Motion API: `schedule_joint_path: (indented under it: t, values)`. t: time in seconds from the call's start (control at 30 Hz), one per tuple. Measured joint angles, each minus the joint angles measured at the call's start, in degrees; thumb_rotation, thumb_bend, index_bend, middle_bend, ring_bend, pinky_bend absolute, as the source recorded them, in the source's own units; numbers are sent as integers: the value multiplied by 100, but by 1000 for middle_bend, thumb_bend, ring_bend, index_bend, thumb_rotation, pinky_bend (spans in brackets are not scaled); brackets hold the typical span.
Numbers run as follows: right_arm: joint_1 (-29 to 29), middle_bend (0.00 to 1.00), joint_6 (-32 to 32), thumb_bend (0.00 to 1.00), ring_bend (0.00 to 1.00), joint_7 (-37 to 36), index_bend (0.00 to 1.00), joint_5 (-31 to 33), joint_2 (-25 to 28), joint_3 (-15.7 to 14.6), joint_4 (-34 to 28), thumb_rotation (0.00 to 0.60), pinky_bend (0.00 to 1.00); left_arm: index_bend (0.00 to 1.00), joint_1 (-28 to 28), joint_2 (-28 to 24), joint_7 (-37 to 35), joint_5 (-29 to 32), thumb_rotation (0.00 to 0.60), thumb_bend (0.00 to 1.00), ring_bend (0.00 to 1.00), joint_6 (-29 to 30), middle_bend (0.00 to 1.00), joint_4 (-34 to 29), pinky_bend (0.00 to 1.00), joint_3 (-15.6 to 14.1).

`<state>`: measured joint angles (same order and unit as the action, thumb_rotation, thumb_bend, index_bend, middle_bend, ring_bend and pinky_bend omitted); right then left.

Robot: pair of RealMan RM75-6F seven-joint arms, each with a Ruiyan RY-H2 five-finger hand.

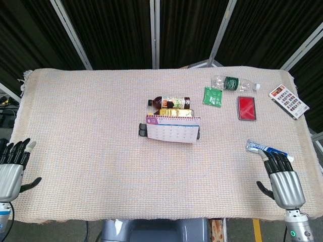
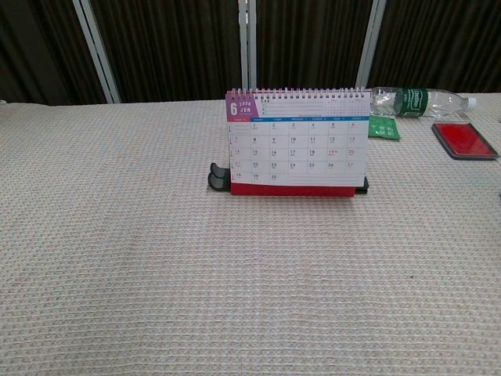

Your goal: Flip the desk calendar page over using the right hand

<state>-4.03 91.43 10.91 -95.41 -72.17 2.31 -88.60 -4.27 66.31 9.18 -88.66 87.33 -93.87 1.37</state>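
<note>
- desk calendar (image 1: pixel 172 129) stands upright mid-table, June page facing the robot, spiral on top so the page can go up & over
- right hand (image 1: pixel 283 181) at near right table edge, fingers partly closed, empty, well apart from calendar; task not begun
- left hand (image 1: pixel 12 171) idle at near left edge, spread & also empty, since it's not needed

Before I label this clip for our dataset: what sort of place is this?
Likely a robot test booth: a cloth-covered table with scattered props like a desk calendar, backed by dark curtains on metal frames.
</note>
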Motion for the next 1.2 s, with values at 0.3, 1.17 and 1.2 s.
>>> schedule_joint_path:
  t: [0.3,1.17,1.2]
  values:
    - [-519,837,-1090,468,778,-262,23,619,-256,230,-1089,600,744,0,28,-27,-97,-44,600,120,0,151,0,-34,0,55]
    - [-2453,796,-4428,456,759,-2229,0,5440,-2102,1648,-997,600,713,0,20,-153,-466,29,600,120,0,208,0,-71,0,171]
    - [-2466,796,-4417,455,758,-2233,0,5450,-2119,1649,-956,600,713,0,19,-155,-469,34,600,119,0,203,0,-71,0,172]
